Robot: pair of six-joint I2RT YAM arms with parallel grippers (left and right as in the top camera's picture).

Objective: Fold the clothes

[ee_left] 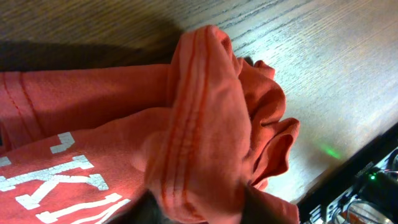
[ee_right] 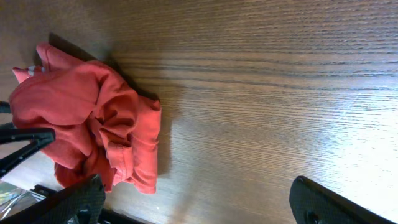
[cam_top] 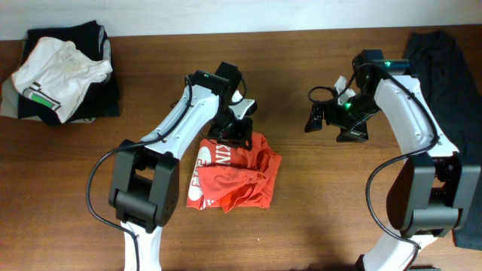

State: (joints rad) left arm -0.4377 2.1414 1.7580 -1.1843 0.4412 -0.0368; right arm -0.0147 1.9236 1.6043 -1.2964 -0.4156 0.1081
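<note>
- I see the red-orange short-sleeved T-shirt with white lettering lying crumpled near the middle of the brown wooden desk, with no neat fold made.
- My left claw pinches a bunched ridge of it.
- My right claw hangs spread wide and empty; I judge that flattening and every fold remain.

Glossy white-shelled left arm and matching right arm, chunky black joints, a thin black cable looping off each, tiny green light glowing.

Wooden worktop and load.
Crumpled red-orange T-shirt lies at centre; dark garment pile occupies the far-left corner; second dark garment lies along the right edge.
</note>
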